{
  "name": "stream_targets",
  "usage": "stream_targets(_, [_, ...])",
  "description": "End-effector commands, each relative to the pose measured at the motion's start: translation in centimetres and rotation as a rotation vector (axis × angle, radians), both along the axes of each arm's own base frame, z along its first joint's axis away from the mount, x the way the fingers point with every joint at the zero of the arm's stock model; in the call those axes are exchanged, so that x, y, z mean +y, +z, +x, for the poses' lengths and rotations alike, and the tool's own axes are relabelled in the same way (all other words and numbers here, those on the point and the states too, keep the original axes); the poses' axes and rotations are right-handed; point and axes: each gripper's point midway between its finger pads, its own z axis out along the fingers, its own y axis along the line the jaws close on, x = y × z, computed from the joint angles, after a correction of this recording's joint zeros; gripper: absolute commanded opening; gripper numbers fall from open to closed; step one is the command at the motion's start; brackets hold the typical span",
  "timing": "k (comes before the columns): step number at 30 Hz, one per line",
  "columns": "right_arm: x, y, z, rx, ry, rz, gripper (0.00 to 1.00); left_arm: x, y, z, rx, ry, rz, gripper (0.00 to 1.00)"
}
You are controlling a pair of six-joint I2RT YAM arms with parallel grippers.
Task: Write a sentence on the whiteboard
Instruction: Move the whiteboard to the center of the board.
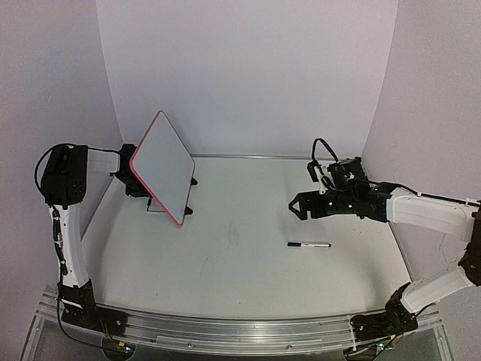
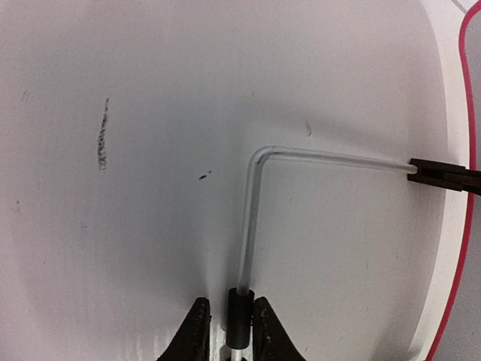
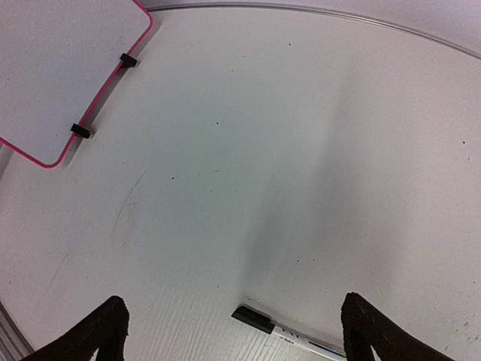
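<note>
On matte table (image 1: 248,263), rounded red-framed whiteboard (image 1: 164,167).

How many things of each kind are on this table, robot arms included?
Robot arms: 2 (left arm, right arm)
Whiteboard: 1
Marker pen: 1
Total: 4

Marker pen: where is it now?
In the top view the marker pen lies flat on the table, right of centre, unheld, just on the near side of the open right gripper.
</note>
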Motion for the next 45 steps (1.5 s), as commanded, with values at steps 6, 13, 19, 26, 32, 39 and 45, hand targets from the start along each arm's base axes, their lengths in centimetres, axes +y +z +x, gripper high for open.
stream_targets(6, [1.9,0.9,0.7,-0.051,0.011,-0.025,0.94,-1.7,-1.3,-0.3,0.02,-0.133,0.047,0.03])
stream_targets(13, [4.2,0.3,-0.4,-0.06,0.106,-0.063,0.91,-4.1,-1.4,-1.1,-0.001,-0.247,0.049,0.0])
stream_targets(19, [7.6,-0.2,-2.1,-0.085,0.226,-0.065,0.92,-6.7,-0.7,-1.8,-0.027,-0.34,0.026,0.0])
stream_targets(26, [11.0,-0.8,-3.8,-0.112,0.32,-0.031,0.89,-11.4,0.0,-3.1,-0.056,-0.448,-0.087,0.0])
stream_targets(32, [13.9,-1.6,-5.0,-0.163,0.367,-0.013,0.88,-17.0,0.0,-6.0,-0.064,-0.628,-0.186,0.0])
stream_targets(39, [16.8,-4.0,-6.0,-0.201,0.39,-0.003,0.8,-22.3,0.4,-9.7,-0.065,-0.813,-0.254,0.0])
stream_targets(45, [18.4,-6.9,-6.7,-0.223,0.389,-0.039,0.71,-23.6,0.7,-10.3,-0.06,-0.833,-0.283,0.03])
